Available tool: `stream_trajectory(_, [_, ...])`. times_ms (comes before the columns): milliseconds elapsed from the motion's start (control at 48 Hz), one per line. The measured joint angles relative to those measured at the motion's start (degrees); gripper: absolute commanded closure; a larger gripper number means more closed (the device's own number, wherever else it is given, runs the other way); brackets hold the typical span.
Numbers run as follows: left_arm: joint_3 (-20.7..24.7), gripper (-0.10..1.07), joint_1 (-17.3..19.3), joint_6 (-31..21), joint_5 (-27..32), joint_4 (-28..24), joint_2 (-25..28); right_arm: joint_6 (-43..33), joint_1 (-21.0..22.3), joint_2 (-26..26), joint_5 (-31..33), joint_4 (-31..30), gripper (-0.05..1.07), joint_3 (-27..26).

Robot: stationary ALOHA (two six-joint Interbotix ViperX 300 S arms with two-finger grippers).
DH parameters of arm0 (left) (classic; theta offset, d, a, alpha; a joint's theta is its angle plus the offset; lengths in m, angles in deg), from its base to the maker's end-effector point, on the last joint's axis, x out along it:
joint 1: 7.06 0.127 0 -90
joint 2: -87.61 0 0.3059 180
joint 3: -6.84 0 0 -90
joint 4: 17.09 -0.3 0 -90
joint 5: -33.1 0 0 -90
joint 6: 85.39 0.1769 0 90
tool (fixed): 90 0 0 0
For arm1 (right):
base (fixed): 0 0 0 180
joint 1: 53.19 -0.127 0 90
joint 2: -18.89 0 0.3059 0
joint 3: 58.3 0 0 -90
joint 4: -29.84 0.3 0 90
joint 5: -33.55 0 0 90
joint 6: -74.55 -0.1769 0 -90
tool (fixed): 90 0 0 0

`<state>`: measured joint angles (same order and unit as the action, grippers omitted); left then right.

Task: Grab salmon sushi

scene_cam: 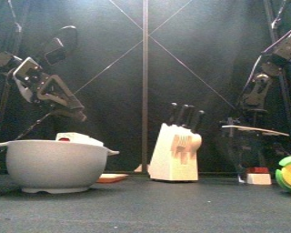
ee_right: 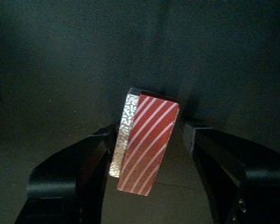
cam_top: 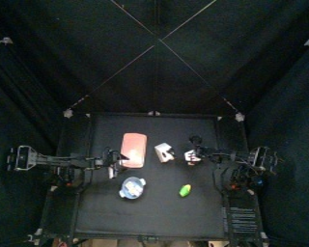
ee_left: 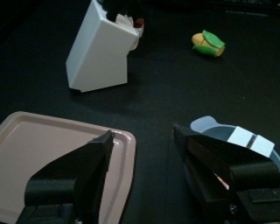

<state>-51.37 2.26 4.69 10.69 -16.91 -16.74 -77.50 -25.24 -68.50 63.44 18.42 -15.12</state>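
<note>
The salmon sushi (ee_right: 149,144) is a small block with a red-orange striped top and a white side. It lies on the black table between my right gripper's (ee_right: 150,131) open jaws, which stand either side of it without touching. In the front view it shows as a small red and white piece (scene_cam: 258,177) under the right gripper (scene_cam: 255,136). In the top view it shows at the tip of the right gripper. My left gripper (ee_left: 149,166) is open and empty, hovering between the pink slab (ee_left: 38,144) and the bowl (ee_left: 230,140).
A white knife block (cam_top: 165,153) stands mid-table, just left of the right gripper. The large pink slab (cam_top: 132,150) lies left of it. A pale bowl (cam_top: 132,187) and a green and yellow item (cam_top: 185,190) sit nearer the front.
</note>
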Motion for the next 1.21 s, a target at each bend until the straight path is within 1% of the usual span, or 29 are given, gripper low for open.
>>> stream_trajectory(375, [0.0, 0.07, 0.0, 0.0, 0.0, -0.1, 0.0, 0.0, 0.0, 0.2, 0.2, 0.0, 0.11, 0.0])
stream_trajectory(688, [0.0, 0.07, 0.0, 0.0, 0.0, -0.1, 0.0, 0.1, -0.4, 0.2, 1.8, 0.0, 0.12, 0.0])
stream_trajectory(812, [0.0, 0.07, 0.0, 0.0, 0.0, -0.1, 0.0, 0.1, -0.7, 0.2, 1.9, 0.0, 0.2, 0.0])
stream_trajectory(958, [-0.2, 0.07, 0.0, 0.0, 0.0, -0.1, 0.0, 0.2, -1.0, 0.1, 2.1, 0.1, 0.36, 0.0])
stream_trajectory(1062, [-0.2, 0.07, 0.0, 0.0, 0.0, -0.1, 0.0, 0.2, -1.0, 0.2, 2.1, 0.5, 0.45, -0.1])
stream_trajectory(1208, [-0.2, 0.07, 0.0, 0.0, 0.0, -0.1, 0.0, 0.7, -1.2, 0.0, 2.4, 1.4, 0.47, -0.8])
